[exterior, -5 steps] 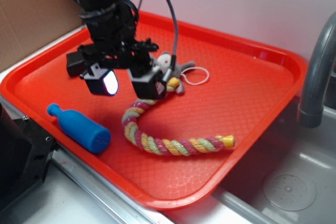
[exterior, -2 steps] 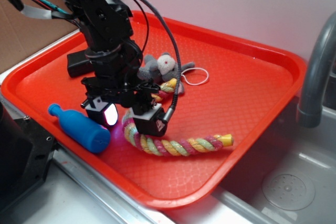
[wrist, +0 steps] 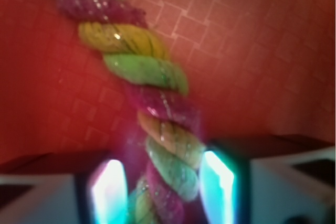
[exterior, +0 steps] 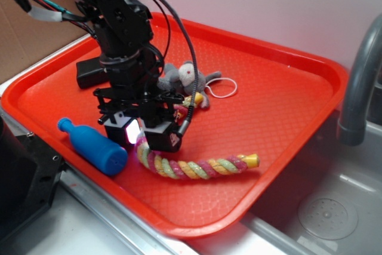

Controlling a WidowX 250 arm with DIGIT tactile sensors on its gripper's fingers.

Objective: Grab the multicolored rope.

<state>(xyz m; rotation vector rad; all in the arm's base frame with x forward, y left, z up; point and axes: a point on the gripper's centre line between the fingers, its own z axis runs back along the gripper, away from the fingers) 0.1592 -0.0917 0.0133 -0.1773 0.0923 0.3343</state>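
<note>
writing: none to read | red tray (exterior: 286, 82) holds all | gripper (exterior: 145, 135) down, its 2 fingers hug the multicolored rope (wrist: 152, 103) but look not quite shut | blue bottle (exterior: 92, 147) beside, grey plush toy (exterior: 182, 77) behind

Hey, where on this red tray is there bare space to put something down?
The orange-red plastic tray is bare across its right half, between the twisted pink-yellow-green rope, the grey plush toy and the far rim. It is crowded on the left, where the gripper, blue plastic bottle and rope sit close.
</note>
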